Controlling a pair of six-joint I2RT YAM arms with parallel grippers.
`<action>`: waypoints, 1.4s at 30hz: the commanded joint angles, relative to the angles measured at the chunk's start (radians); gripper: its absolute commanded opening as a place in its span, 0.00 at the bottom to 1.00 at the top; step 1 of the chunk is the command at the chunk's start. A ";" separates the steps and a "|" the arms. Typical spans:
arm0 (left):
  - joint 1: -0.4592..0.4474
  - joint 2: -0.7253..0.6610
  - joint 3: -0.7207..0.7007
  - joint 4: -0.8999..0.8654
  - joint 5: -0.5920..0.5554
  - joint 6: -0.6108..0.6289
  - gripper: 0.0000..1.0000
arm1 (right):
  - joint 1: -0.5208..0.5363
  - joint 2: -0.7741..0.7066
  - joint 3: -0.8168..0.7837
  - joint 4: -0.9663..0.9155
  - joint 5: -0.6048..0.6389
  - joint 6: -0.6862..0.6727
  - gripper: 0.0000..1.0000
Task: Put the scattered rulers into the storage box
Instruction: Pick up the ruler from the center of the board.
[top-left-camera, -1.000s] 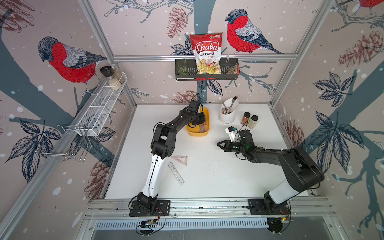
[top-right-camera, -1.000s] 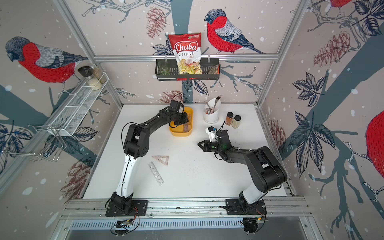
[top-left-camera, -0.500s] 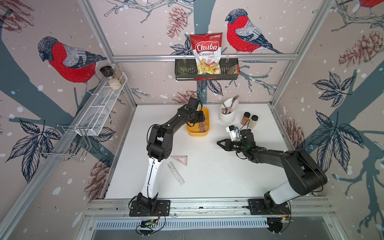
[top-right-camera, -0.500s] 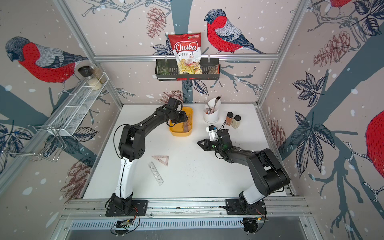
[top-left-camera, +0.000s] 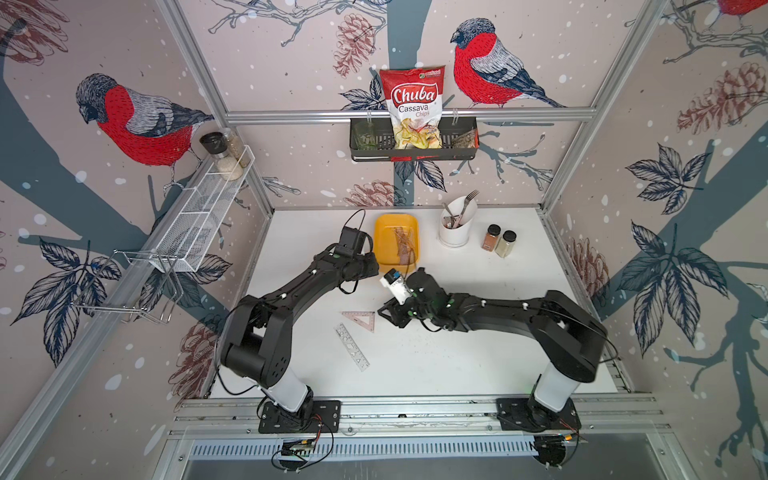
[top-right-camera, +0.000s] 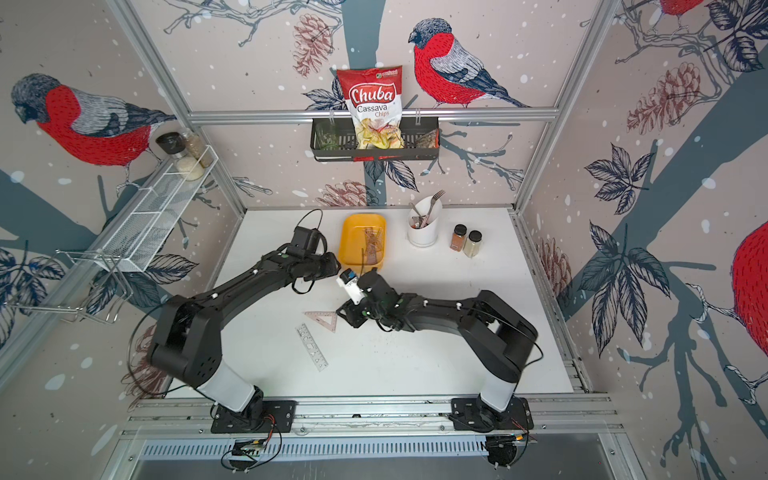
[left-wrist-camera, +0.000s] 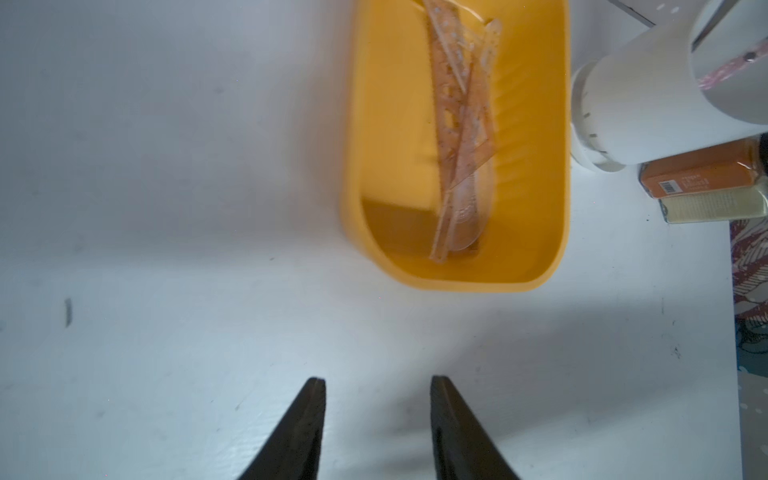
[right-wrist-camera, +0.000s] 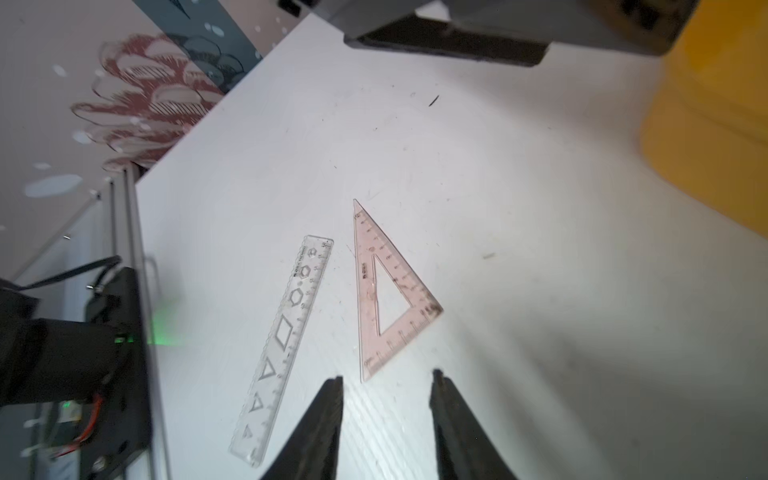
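The yellow storage box (top-left-camera: 384, 253) (top-right-camera: 351, 253) (left-wrist-camera: 536, 166) stands at the back middle of the table, with several pinkish rulers (top-left-camera: 405, 245) (left-wrist-camera: 461, 124) lying in it. A pink set square (top-left-camera: 358, 314) (top-right-camera: 322, 314) (right-wrist-camera: 366, 291) and a clear stencil ruler (top-left-camera: 351, 347) (top-right-camera: 311, 347) (right-wrist-camera: 282, 345) lie flat on the table. My left gripper (top-left-camera: 375, 266) (top-right-camera: 334, 266) (left-wrist-camera: 378, 380) is open and empty, just short of the box's near end. My right gripper (top-left-camera: 387, 315) (top-right-camera: 347, 315) (right-wrist-camera: 386, 374) is open, low over the table, with a corner of the set square just beyond its tips.
A white cutlery cup (top-left-camera: 455, 228) and two spice jars (top-left-camera: 498, 241) stand to the right of the box. My left arm (right-wrist-camera: 449, 37) reaches across the table behind the set square. A wire rack (top-left-camera: 195, 216) hangs on the left wall.
My left gripper has opened and drawn back from over the box. My right gripper has opened and moved left and nearer, over to the set square.
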 joint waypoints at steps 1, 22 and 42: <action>0.052 -0.095 -0.113 0.073 0.013 -0.037 0.46 | 0.059 0.105 0.119 -0.138 0.188 -0.134 0.59; 0.236 -0.206 -0.284 0.165 0.193 -0.069 0.48 | 0.097 0.357 0.376 -0.300 0.299 -0.212 0.69; 0.121 -0.125 -0.348 0.251 0.239 -0.114 0.47 | 0.066 0.005 -0.069 -0.136 0.339 -0.104 0.67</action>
